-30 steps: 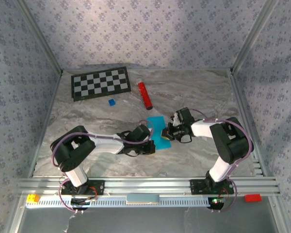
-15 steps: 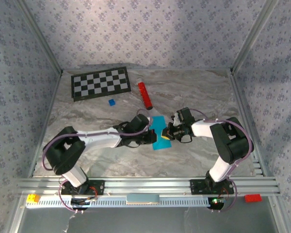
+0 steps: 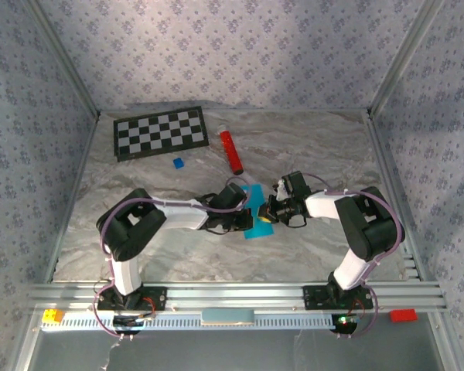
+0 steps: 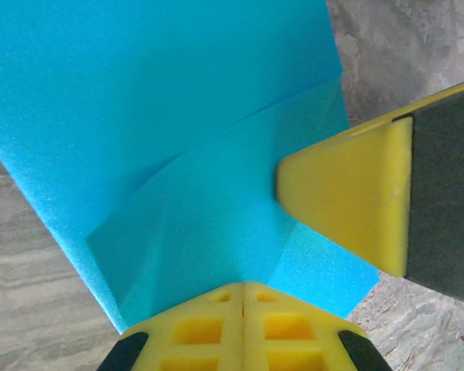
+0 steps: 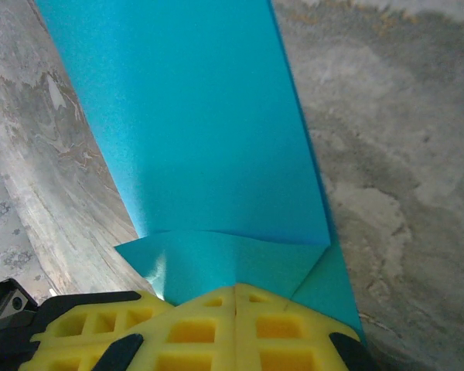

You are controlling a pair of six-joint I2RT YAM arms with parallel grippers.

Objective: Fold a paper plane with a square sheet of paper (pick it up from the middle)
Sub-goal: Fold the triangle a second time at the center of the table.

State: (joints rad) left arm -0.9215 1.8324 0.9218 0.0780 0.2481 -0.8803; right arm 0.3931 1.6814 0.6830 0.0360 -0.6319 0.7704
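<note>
The square sheet of paper (image 3: 254, 229) is bright cyan-blue and lies partly folded on the marble table, between the two grippers. My left gripper (image 3: 244, 216) is shut, its yellow tips (image 4: 243, 284) resting on the paper (image 4: 178, 116) where creases meet. My right gripper (image 3: 269, 214) is shut too, its tips (image 5: 236, 287) on a folded flap at the paper's (image 5: 193, 131) other edge. The two grippers face each other closely; a right fingertip (image 4: 348, 201) shows in the left wrist view. I cannot tell whether either pinches paper.
A checkerboard (image 3: 159, 133) lies at the back left. A red cylinder (image 3: 231, 151) and a tiny dark-blue block (image 3: 178, 163) lie behind the paper. A yellow brick (image 3: 52, 315) and a red brick (image 3: 403, 314) sit on the front rail.
The left gripper has moved right and a little away from me onto the paper, close to the right gripper, and its elbow has swung. The right arm has barely moved.
</note>
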